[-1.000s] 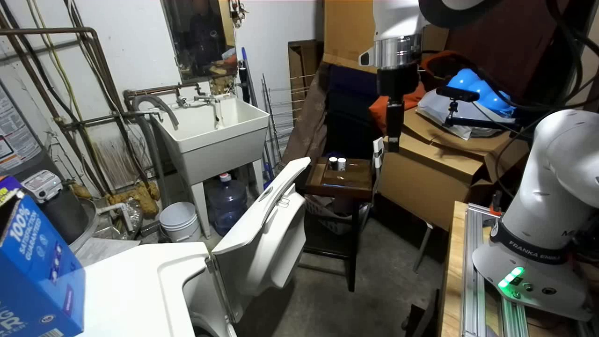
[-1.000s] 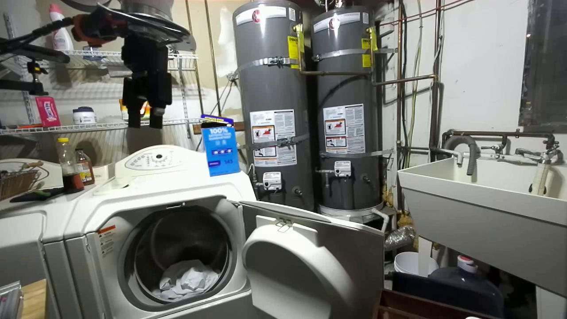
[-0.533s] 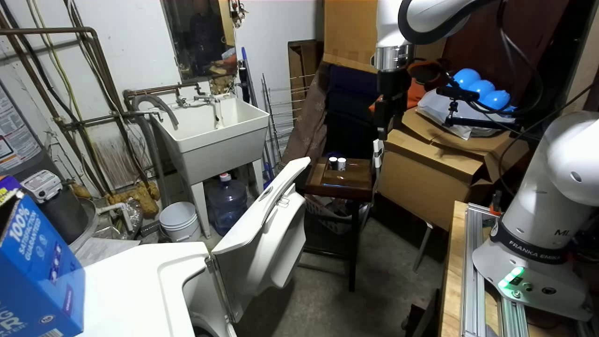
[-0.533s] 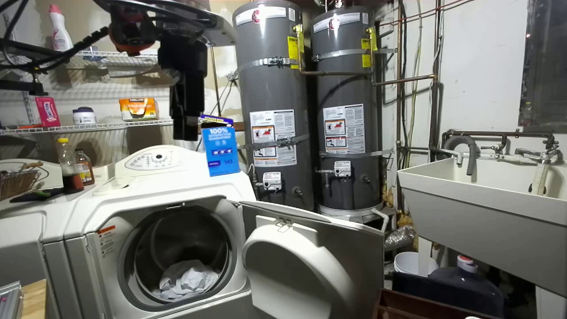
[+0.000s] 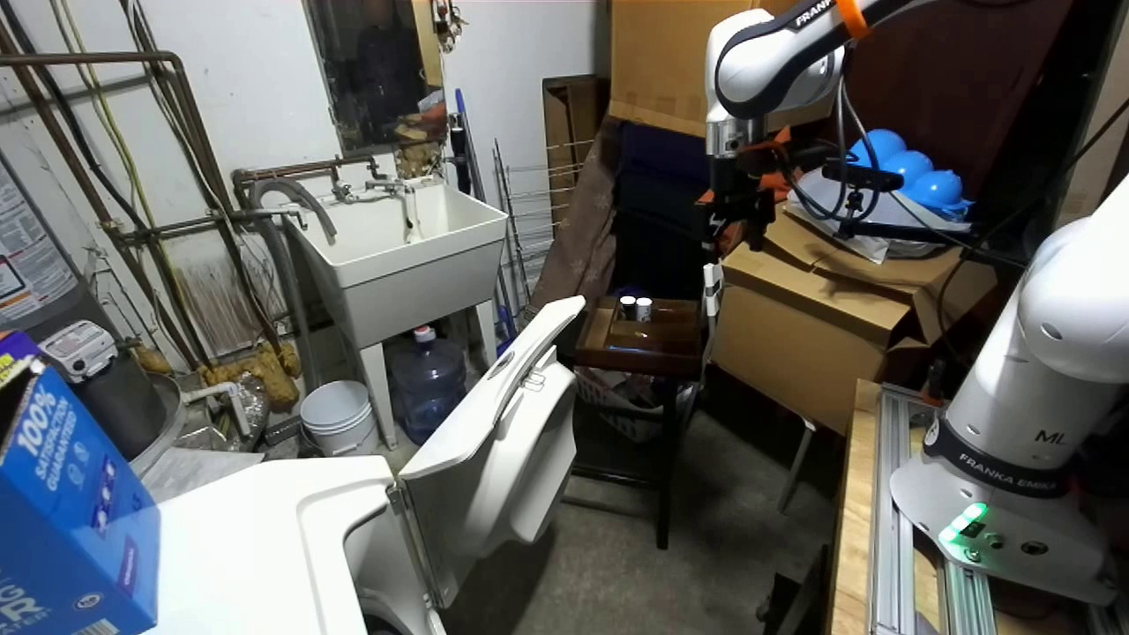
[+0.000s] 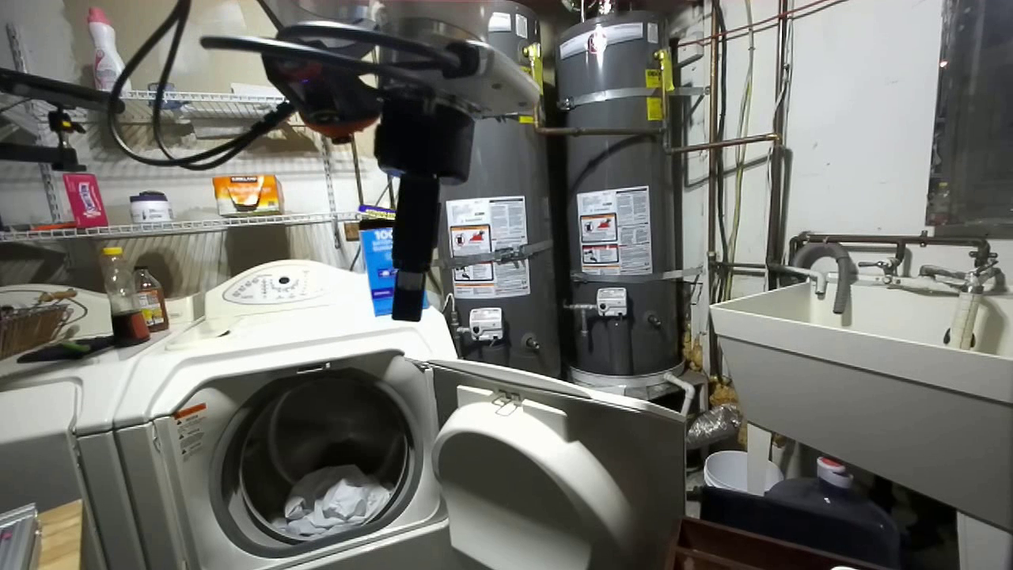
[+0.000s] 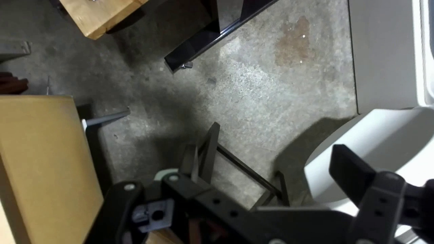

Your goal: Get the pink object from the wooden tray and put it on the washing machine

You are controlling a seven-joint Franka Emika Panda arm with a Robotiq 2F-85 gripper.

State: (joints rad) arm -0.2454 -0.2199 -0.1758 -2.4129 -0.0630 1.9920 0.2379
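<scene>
Within the last second the claw (image 5: 734, 236) has swung across towards the utility sink (image 6: 863, 396) and rolled, so that in an exterior view its fingers (image 6: 407, 305) now line up almost edge-on where two tips showed side by side. The wooden tray (image 5: 675, 333), with two small white-topped containers (image 5: 644, 310) in it, has not shifted, nor has the washing machine (image 5: 238, 538) with its door (image 6: 546, 475) swung out. In the wrist view the fingers stand well spread, with concrete floor (image 7: 257, 132) seen between them and nothing held. I take this as the reach towards the tray, above and short of it, with the pick not yet made. I can see no pink object in that tray. Next, the claw probably needs to move over the tray before coming down, keeping off the containers.
</scene>
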